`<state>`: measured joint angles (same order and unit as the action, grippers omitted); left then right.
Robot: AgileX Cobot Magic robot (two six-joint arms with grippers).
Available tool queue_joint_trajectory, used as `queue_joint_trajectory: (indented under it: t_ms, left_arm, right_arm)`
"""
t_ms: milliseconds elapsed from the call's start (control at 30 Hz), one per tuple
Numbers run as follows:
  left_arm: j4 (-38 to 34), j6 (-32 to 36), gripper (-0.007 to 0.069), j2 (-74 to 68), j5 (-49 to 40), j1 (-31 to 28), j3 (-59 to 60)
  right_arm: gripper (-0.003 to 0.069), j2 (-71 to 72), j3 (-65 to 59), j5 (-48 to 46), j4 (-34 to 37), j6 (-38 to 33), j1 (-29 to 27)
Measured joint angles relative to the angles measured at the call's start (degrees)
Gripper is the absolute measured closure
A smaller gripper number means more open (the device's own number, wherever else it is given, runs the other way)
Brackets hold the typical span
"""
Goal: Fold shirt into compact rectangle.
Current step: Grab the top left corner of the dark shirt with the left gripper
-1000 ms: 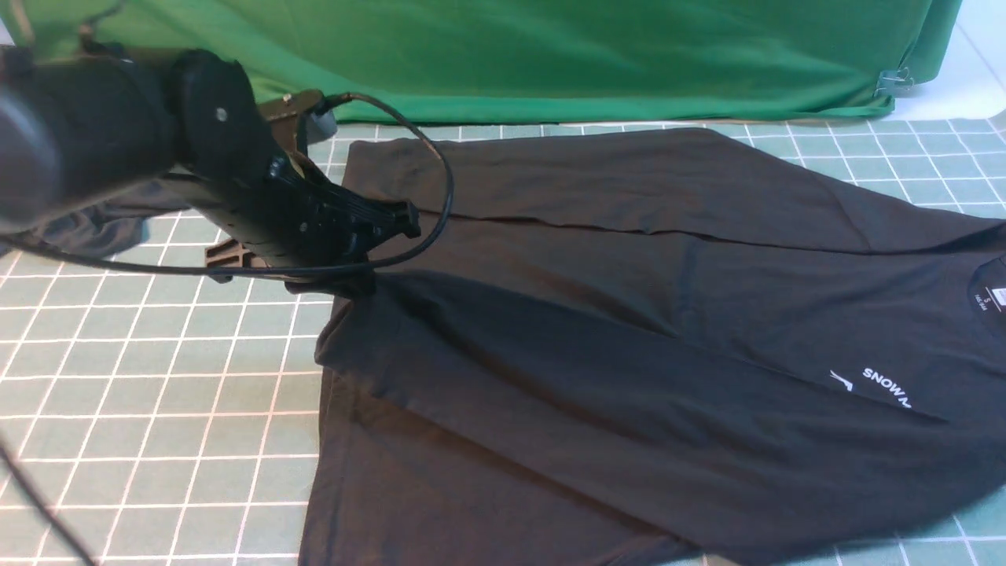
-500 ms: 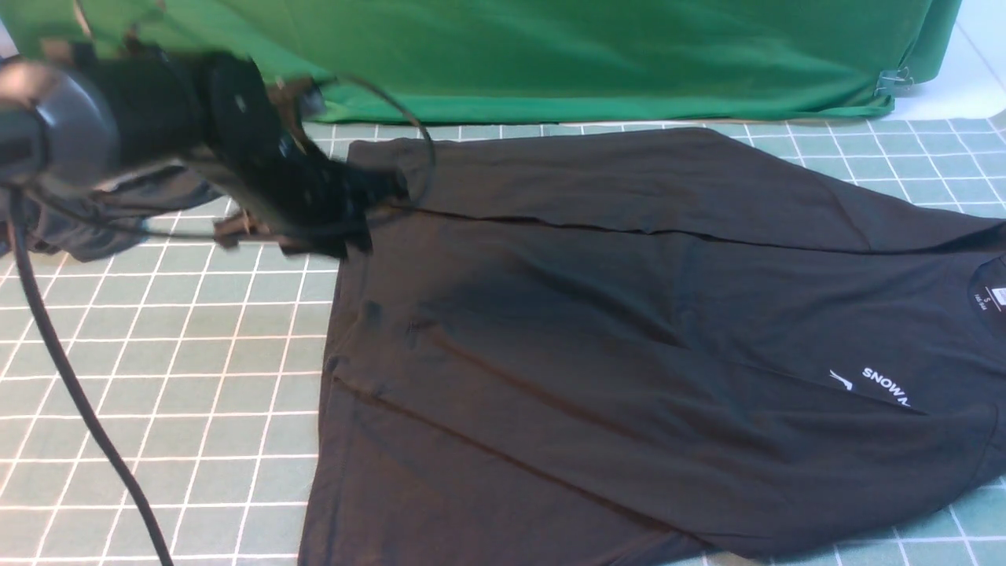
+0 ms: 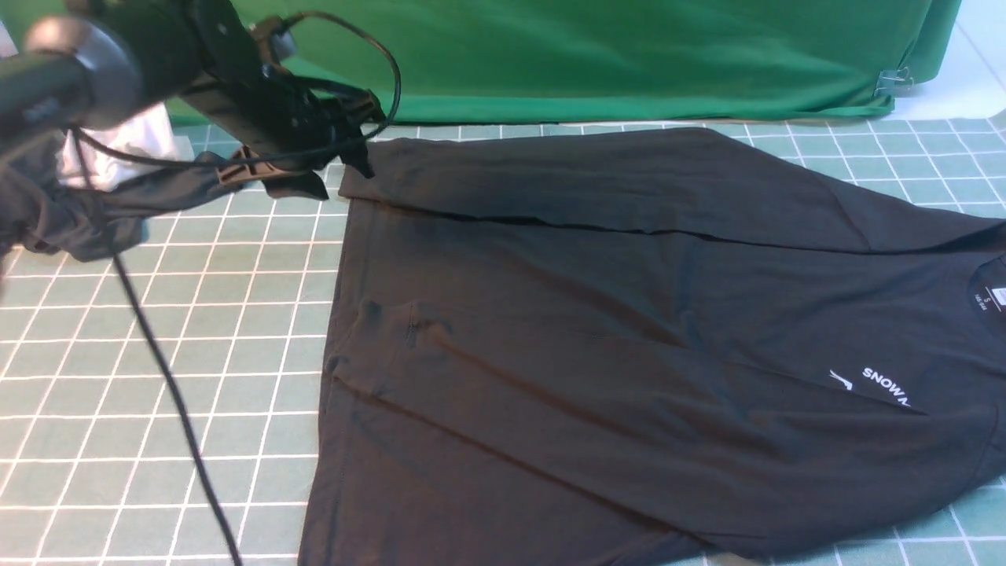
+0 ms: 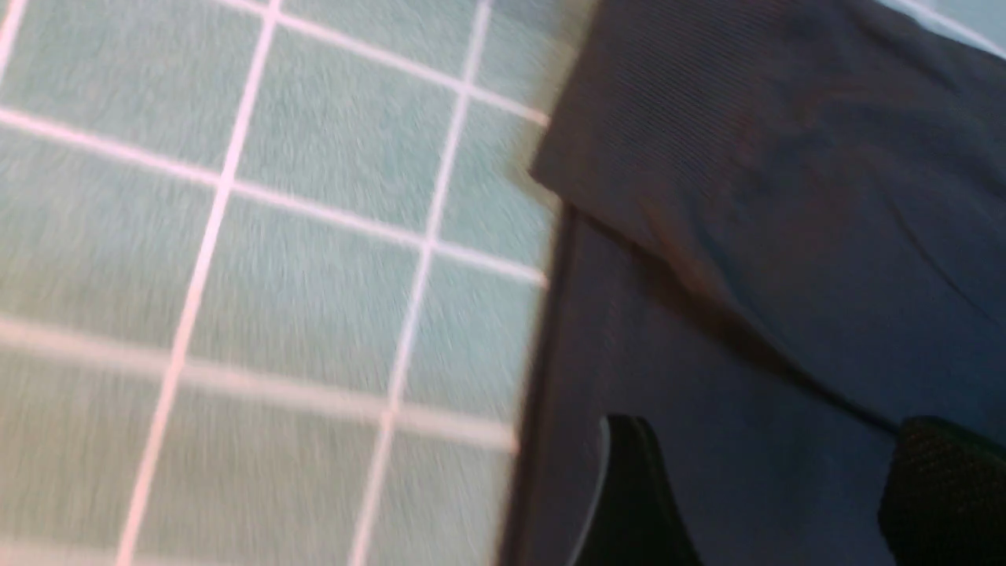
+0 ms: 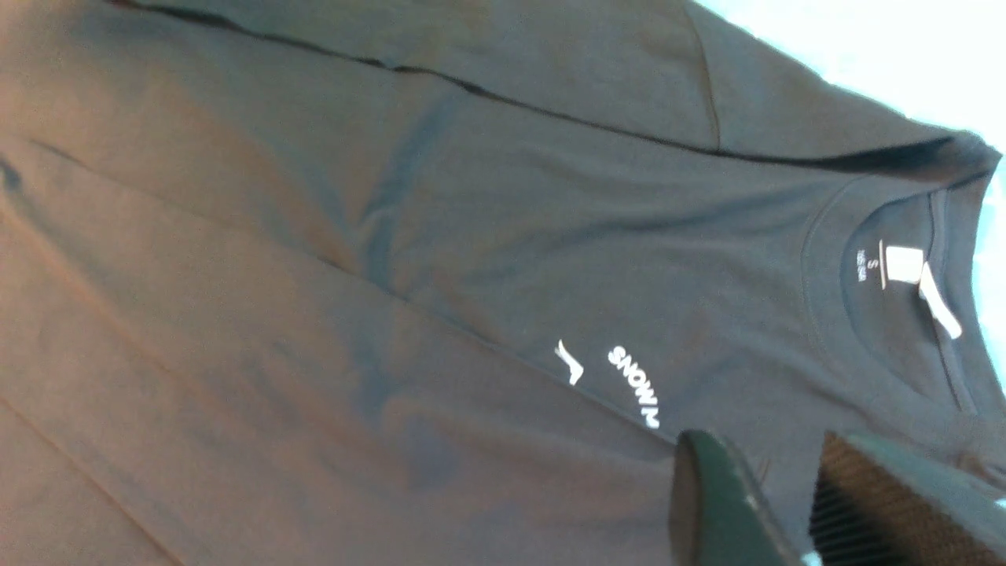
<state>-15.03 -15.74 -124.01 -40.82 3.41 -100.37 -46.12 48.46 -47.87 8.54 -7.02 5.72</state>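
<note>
While both empty, L jaws wide over shirt hem corner, R jaws part-open over chest.

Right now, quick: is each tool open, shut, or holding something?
Left tool: open, holding nothing, above the shirt.
Right tool: open, nothing seen between its jaws, above the shirt.

Grid mat: shirt, grey cloth.

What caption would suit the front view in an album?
Open left gripper over the far corner of a partly folded black shirt on a gridded mat.
</note>
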Motion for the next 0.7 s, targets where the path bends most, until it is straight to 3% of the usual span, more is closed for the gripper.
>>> queue_joint_trajectory:
  t_ms: [267, 467, 567, 700]
  left_arm:
    - [-0.5, 3.7, 0.0232, -12.3, 4.6, -1.3, -12.0]
    - [-4.7, 6.0, 0.0248, -14.7, 7.9, -1.2, -13.3]
    - [-5.2, 7.5, 0.0303, -15.1, 8.7, -1.2, -13.3]
    - [-5.5, 9.9, 0.0466, -15.1, 9.1, -1.2, -13.3]
  right_arm:
    - [0.0454, 0.0, 0.0, 0.9, 0.0, 0.8, 0.0]
    - [0.0445, 0.0, 0.0, 1.0, 0.0, 0.9, 0.0]
    - [0.0442, 0.0, 0.0, 1.0, 0.0, 0.9, 0.0]
    - [0.0442, 0.0, 0.0, 1.4, 0.0, 1.0, 0.0]
